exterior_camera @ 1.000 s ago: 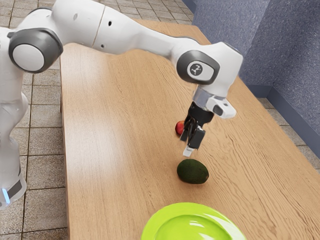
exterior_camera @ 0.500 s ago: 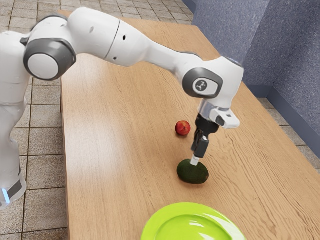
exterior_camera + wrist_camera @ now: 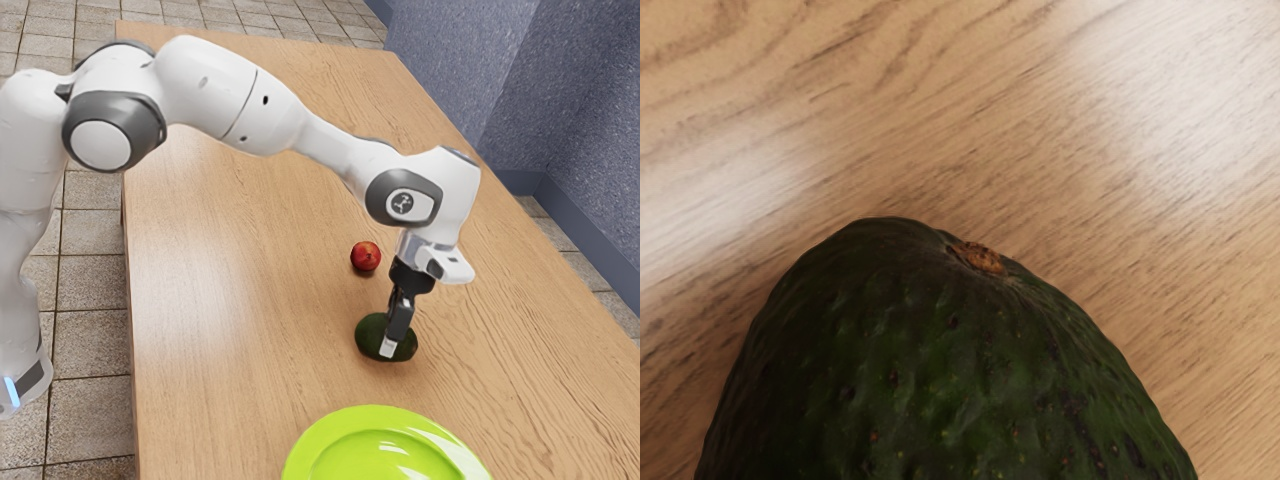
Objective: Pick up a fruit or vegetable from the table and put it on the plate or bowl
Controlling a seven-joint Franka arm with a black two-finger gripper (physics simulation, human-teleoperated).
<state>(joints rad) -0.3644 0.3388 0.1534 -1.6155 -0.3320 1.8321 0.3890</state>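
Our arm reaches in from the exterior view's left, forearm sloping down, hand pointing straight down, our gripper [image 3: 388,345] at the avocado [image 3: 366,337]; we cannot tell whether it grips. The avocado lies on its side on the table [image 3: 220,300] between the red fruit [image 3: 365,256] and the green plate [image 3: 380,445]. Its long axis runs across the exterior view, with the stem scar [image 3: 980,258] under our hand.

Dark green avocado [image 3: 940,380] (brown stem scar at its tip) lying on wood-grain table [image 3: 1120,120], close to cam.
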